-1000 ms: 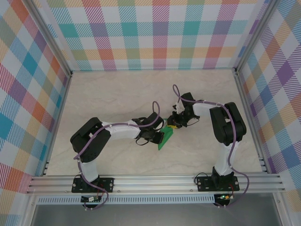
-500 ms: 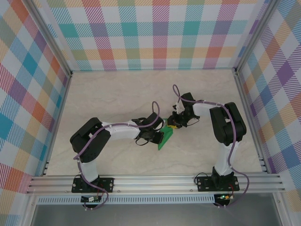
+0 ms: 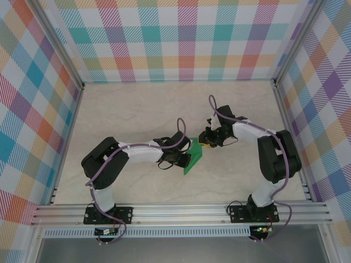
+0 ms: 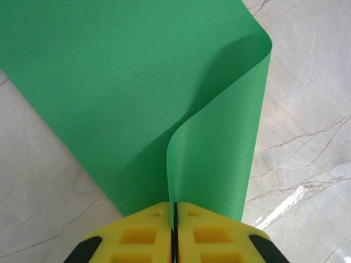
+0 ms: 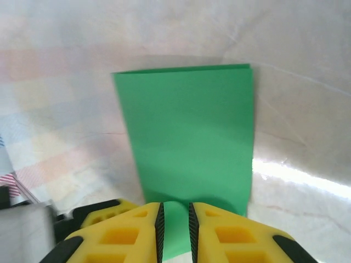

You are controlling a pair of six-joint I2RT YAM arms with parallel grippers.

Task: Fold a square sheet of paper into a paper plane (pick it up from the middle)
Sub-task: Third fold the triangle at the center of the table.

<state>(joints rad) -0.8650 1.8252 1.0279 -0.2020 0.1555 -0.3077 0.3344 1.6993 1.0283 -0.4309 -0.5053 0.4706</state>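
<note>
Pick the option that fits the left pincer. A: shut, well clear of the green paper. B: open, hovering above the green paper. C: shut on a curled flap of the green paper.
C: the left pincer is shut, and a curled flap of the green paper runs into the seam where its jaws meet.

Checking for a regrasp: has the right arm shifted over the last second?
Yes. Its elbow swung outward toward the right wall, while the right tool stayed at the green paper.

Square sheet of paper [image 3: 192, 161] on table [image 3: 126, 109]; left gripper [image 3: 185, 159] at its 9 o'clock, right gripper [image 3: 204, 144] at 1 o'clock
</note>
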